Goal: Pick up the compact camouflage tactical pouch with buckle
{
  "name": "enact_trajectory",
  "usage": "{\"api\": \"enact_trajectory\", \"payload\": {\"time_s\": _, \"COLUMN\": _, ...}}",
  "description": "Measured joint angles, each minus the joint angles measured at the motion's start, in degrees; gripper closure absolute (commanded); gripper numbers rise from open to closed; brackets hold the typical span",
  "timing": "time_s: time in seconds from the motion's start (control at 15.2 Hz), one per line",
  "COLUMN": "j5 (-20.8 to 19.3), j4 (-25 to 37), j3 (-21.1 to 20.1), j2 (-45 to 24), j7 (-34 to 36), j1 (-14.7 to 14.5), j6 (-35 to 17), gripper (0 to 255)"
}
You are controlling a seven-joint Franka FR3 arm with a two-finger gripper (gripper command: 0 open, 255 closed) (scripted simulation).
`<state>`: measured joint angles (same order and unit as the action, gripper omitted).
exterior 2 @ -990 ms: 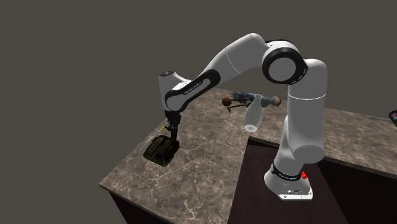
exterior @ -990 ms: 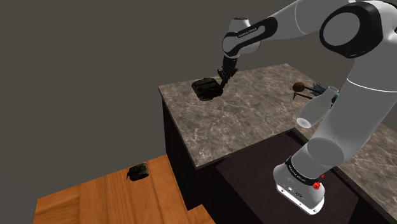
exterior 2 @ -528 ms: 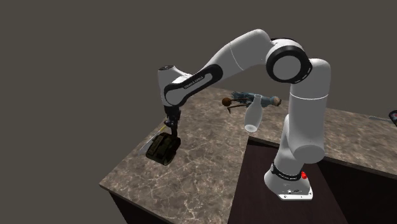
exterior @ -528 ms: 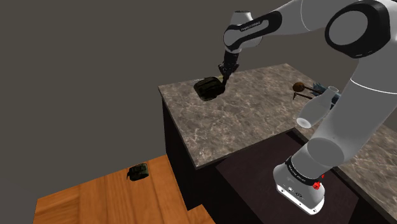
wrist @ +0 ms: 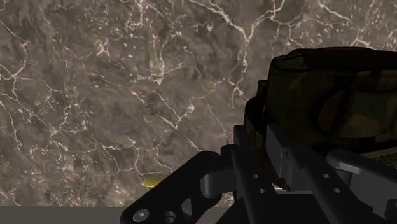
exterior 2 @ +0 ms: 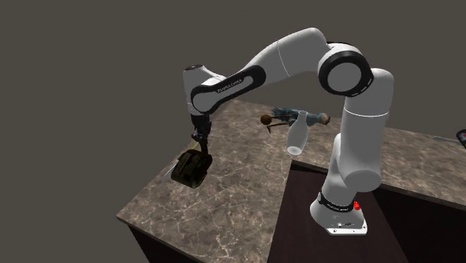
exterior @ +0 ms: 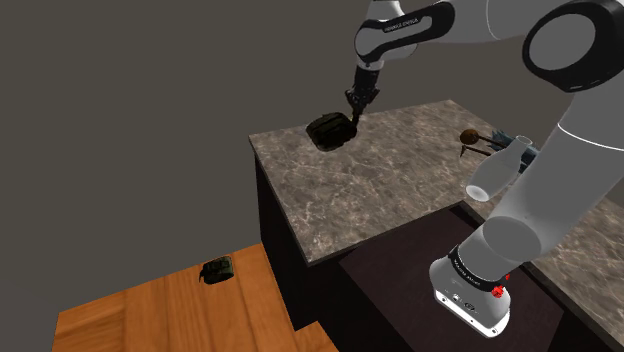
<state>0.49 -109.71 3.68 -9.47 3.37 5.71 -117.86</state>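
Grip is our concern now: the black gripper point(exterior: 353, 113) is clamped on 1 edge of the camouflage pouch point(exterior: 328, 131). The pouch hangs tilted under it at the far left corner of the marble counter point(exterior: 390, 185). Whether its low edge touches the stone, we cannot tell. In the wrist view the pouch sits to 1 side of the gripper, so we judge the hold off-centre. We should lift straight up and slowly, without swing, because the pouch may turn or slip
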Motion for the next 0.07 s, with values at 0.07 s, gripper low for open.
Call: {"api": "enact_trajectory", "payload": {"time_s": 0.07, "j5": 0.0, "j4": 0.2, "j3": 0.0, "j2": 0.1, "j7": -0.1, "j1": 0.0, "j6": 0.3, "gripper": 255}}
